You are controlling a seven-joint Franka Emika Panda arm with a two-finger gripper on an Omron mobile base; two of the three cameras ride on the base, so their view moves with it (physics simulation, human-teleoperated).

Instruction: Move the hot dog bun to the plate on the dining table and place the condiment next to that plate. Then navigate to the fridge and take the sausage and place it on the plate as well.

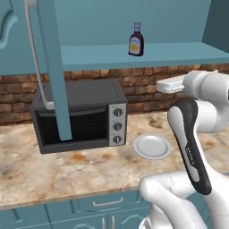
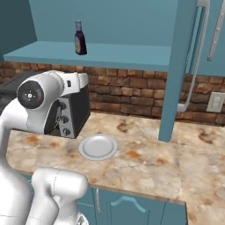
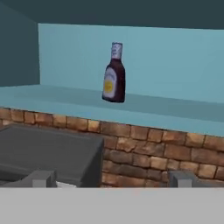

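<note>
Counter's white plate [image 1: 152,146], base views

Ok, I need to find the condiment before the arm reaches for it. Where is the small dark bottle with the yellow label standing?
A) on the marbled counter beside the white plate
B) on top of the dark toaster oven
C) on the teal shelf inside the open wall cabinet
C: the small dark bottle with the yellow label stands upright on the teal shelf inside the open wall cabinet, above the dark toaster oven and the small white plate.

Dark purple-brown condiment [image 3: 114,73], yellow label, on teal shelf [image 3: 65,103]
</note>
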